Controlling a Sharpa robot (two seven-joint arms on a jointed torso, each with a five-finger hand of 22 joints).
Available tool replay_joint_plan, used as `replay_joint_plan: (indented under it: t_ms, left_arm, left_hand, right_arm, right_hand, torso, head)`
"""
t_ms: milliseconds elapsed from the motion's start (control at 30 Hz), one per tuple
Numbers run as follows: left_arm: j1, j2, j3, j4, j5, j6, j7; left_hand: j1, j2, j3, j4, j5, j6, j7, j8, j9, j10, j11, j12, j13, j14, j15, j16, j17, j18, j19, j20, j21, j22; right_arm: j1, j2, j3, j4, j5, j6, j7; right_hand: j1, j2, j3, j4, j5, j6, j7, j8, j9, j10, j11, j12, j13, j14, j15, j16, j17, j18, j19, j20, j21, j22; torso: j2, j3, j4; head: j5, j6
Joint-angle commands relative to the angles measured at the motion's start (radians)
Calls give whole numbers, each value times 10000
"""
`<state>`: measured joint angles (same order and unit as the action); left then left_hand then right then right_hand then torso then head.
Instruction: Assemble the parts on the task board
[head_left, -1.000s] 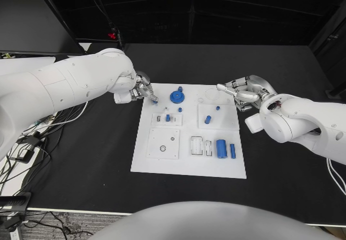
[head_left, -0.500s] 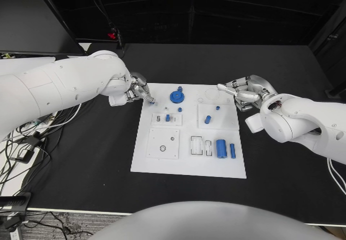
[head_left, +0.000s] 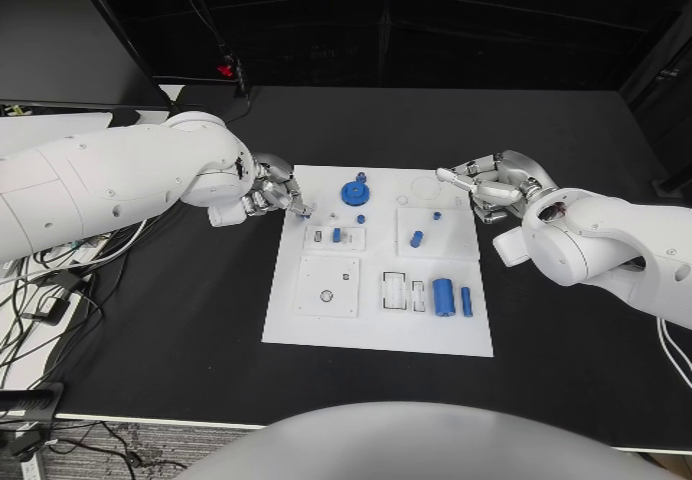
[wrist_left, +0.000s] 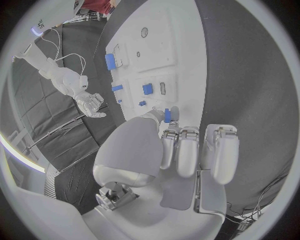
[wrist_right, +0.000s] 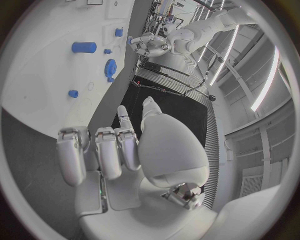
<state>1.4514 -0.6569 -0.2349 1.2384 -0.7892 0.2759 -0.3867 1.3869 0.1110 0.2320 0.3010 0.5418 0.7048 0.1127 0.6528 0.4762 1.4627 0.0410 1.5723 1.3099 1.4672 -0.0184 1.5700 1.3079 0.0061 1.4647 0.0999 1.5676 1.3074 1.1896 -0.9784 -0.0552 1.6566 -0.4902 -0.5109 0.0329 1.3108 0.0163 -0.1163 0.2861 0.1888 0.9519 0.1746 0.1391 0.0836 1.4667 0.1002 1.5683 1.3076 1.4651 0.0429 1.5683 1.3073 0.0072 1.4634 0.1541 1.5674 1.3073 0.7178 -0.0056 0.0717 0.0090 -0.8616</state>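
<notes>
**Left hand holds a small blue part at the board's edge**

While the white task board (head_left: 378, 300) lies flat in the middle of the black table (head_left: 173, 330), most of the blue parts sit still on it. Nearest the robot, at about 5 o'clock on the board, a fat blue cylinder (head_left: 443, 297) lies beside a thin blue bar (head_left: 466, 301). Just to their 9 o'clock side are two small white slots, and further that way a square white plate with a hole (head_left: 327, 287).

Toward the middle, a short blue peg (head_left: 336, 236) stands in a small block, and another blue peg (head_left: 415, 239) stands to its 3 o'clock side.

Farther off, near 12 o'clock, a round blue gear (head_left: 353, 192) sits on the board.

At the board's 10 o'clock corner, the left hand (head_left: 274, 190) pinches a tiny blue part (wrist_left: 167, 115) between its thumb and a fingertip, right over the board's edge.

At the 2 o'clock corner, the right hand (head_left: 495, 183) hovers near the board with its fingers curled in and nothing in them.
</notes>
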Motion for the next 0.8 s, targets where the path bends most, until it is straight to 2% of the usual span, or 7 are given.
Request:
replay_joint_plan:
  t_ms: [33, 267, 433, 800]
  left_arm:
    - [26, -148, 4, 357, -34, -59, 122]
    - [27, -314, 3, 766, -34, 267, -120]
    - [24, -336, 3, 855, -34, 387, -341]
    - [13, -317, 2, 985, -34, 487, -998]
  left_hand:
    - [-26, 110, 105, -59, 4, 135, -93, 56, 9, 1081, -4, -15, 2608, 1036, -42, 8, 2629, -61, 1061, -7, 31, 2634]
    - [-269, 93, 119, -51, -11, 159, -87, 38, -13, 1081, 2, -15, 2608, 1036, -37, 8, 2629, -61, 1061, -7, 31, 2634]
    - [-406, 85, 123, -51, -15, 171, -85, 12, -38, 1081, 5, -15, 2608, 1036, -35, 8, 2629, -61, 1061, -6, 31, 2634]
    - [-816, 50, 69, -45, -27, 209, -81, -51, -102, 1081, 8, -15, 2608, 1036, -31, 8, 2629, -61, 1061, -7, 31, 2634]
  right_arm:
    - [6, -13, 3, 15, 24, 17, 35]
    - [-1, -4, 3, 18, 24, 23, 35]
    - [-2, -11, 3, 29, 24, 19, 35]
    - [-3, -14, 3, 35, 24, 19, 34]
  right_hand:
    - [-1, 66, -60, 17, 66, -40, -48, 58, 16, 1041, -26, 25, 2632, 1057, -15, 25, 2635, -72, 1074, -16, 34, 2635]
    - [10, 82, -82, 16, 67, -28, -54, 82, 21, 1041, -32, 25, 2632, 1057, -19, 25, 2635, -72, 1074, -19, 34, 2635]
    - [10, 82, -82, 16, 67, -28, -54, 82, 21, 1041, -32, 25, 2632, 1057, -19, 25, 2635, -72, 1074, -19, 34, 2635]
    - [10, 82, -82, 16, 67, -28, -54, 82, 21, 1041, -32, 25, 2632, 1057, -19, 25, 2635, -72, 1074, -19, 34, 2635]
  torso:
    - [-2, 2, 0]
    - [1, -4, -16]
    - [6, 7, -15]
    - [4, 0, -12]
  head:
    - [-3, -11]
    - [21, -18]
    - [26, -23]
    - [-5, -48]
